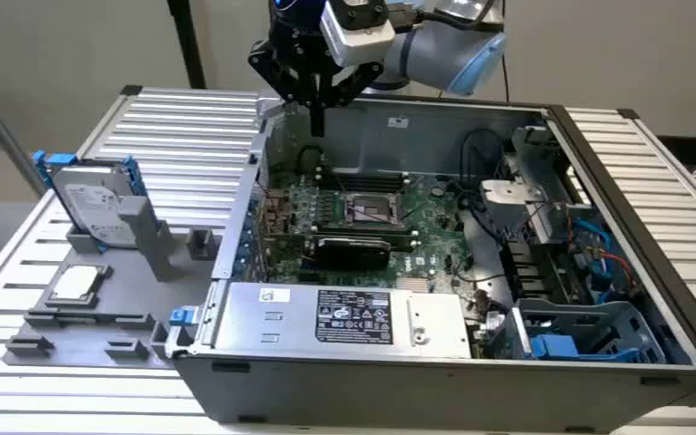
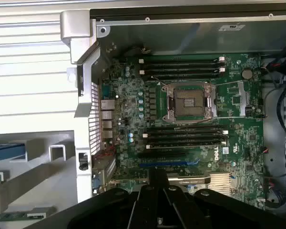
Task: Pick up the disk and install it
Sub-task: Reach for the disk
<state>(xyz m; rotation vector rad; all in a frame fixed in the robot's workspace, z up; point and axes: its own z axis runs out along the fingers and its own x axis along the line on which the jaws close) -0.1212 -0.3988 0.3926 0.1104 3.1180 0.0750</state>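
Black gripper [image 1: 318,127] is pinched narrow, empty, above the open grey metal computer case [image 1: 445,399]; flat silver blue-framed disk [image 1: 91,204] stands well apart outside it.

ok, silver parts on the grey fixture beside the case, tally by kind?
disk (blue frame): 1
square chip: 1
Total: 2

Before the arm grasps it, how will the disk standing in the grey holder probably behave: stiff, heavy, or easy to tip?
The disk looks like a rigid metal slab, so probably stiff and fairly heavy for its size. It stands on edge in the grey holder, so a sideways push might tip it.
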